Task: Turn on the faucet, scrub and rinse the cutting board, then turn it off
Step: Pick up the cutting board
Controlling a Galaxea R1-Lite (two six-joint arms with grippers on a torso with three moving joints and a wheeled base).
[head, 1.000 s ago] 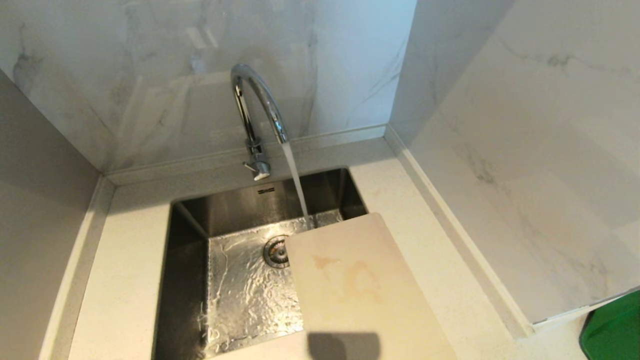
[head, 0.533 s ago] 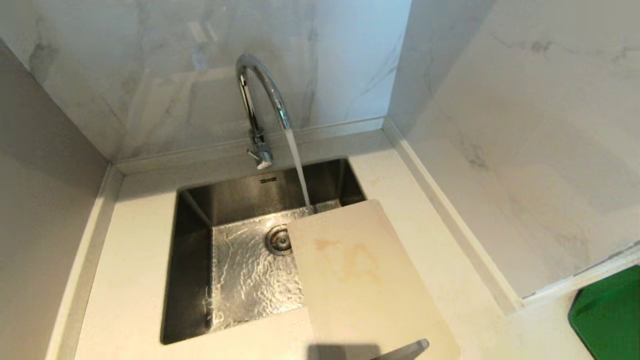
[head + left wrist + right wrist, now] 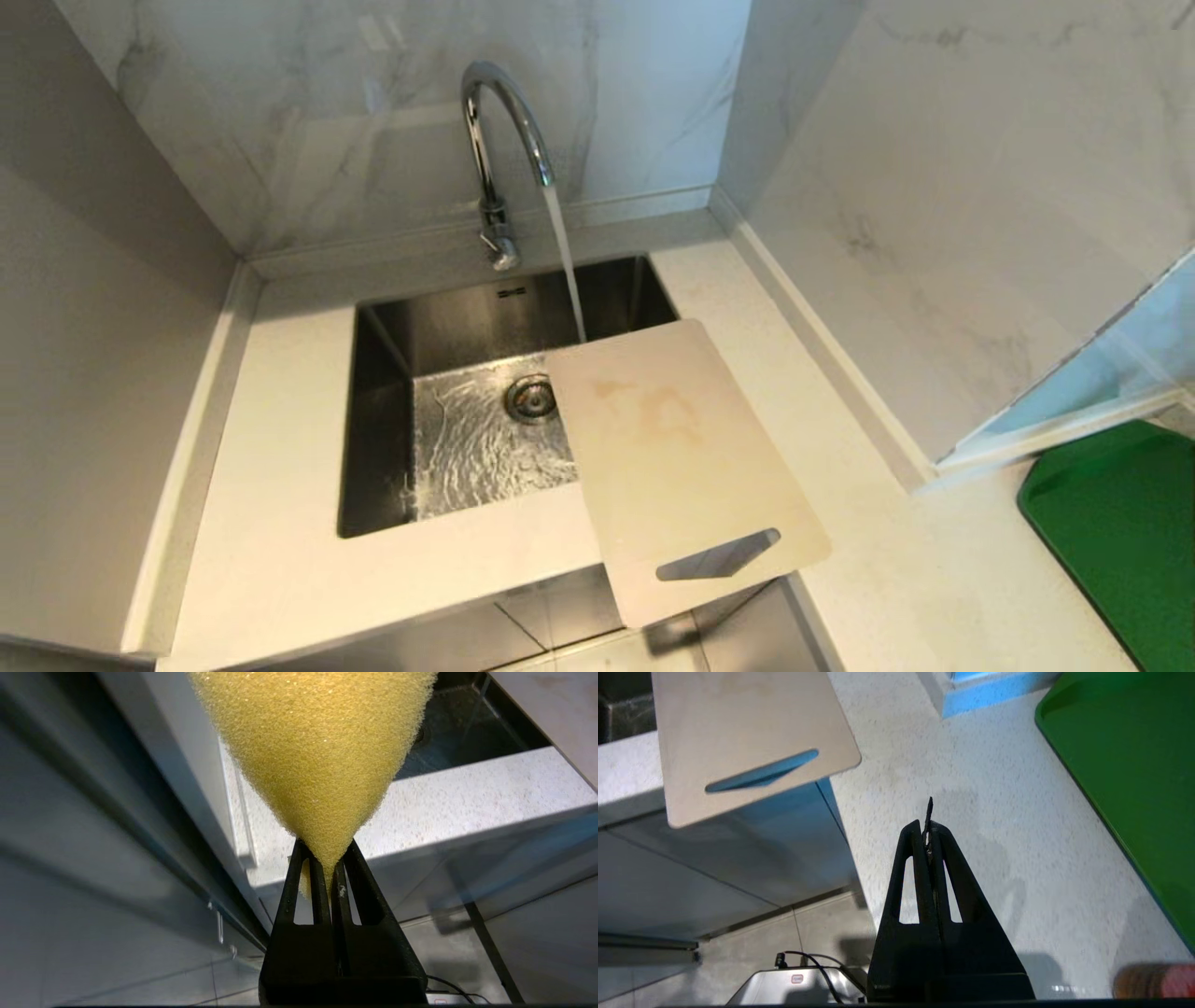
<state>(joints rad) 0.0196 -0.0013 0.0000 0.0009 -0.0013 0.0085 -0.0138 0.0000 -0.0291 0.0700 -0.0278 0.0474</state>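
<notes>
Chrome faucet (image 3: 504, 140) running into the steel sink (image 3: 373, 420), the cream cutting board (image 3: 681, 457) bridging sink and bench (image 3: 271, 448), handle slot overhanging, seemingly to be scrubbed; left hand (image 3: 327, 868) pinching a yellow sponge (image 3: 313, 751), right hand (image 3: 929, 826) pressed together, empty.

head view: high, looking down on sink (image 3: 373, 411)
wrist views: low, close, facing table (image 3: 971, 812) edge
shared: cutting board (image 3: 681, 457) at 12 o'clock
</notes>
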